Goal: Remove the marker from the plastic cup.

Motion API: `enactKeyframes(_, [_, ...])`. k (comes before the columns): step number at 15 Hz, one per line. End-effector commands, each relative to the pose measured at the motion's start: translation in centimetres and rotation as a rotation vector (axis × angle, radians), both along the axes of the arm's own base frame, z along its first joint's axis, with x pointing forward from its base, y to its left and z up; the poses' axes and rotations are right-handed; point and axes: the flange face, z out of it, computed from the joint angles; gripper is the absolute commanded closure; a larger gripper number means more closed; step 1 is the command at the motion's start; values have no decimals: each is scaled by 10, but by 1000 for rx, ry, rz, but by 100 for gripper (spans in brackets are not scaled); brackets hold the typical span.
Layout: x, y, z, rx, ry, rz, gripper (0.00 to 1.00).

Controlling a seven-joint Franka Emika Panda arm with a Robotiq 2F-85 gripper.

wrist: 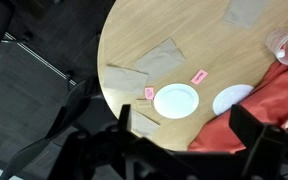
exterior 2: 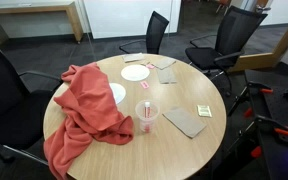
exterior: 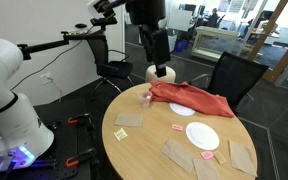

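Observation:
The plastic cup [exterior 2: 146,117] is small, clear and pale. It stands upright on the round wooden table [exterior 2: 174,150], just beside the red cloth [exterior 2: 84,110]. A reddish marker [exterior 2: 146,108] stands inside it. The cup also shows in an exterior view [exterior: 145,97] and at the top right edge of the wrist view [wrist: 287,45]. My gripper [exterior: 160,50] hangs high above the far edge of the table, well away from the cup. In the wrist view my gripper [wrist: 189,140] is open and empty, above the table edge and the cloth [wrist: 259,120].
Two white plates [wrist: 175,100] [wrist: 234,98] lie near the cloth. Brown paper pieces [wrist: 159,58] and small pink notes [wrist: 198,76] lie scattered on the table. A beige cylinder [exterior: 161,73] stands behind the table. Black chairs [exterior 2: 229,30] [exterior: 234,75] ring the table.

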Motion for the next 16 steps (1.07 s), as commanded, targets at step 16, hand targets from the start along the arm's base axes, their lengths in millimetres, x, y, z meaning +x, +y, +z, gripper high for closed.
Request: enactKeyframes(16, [43,87,-38,47,59,65,0])
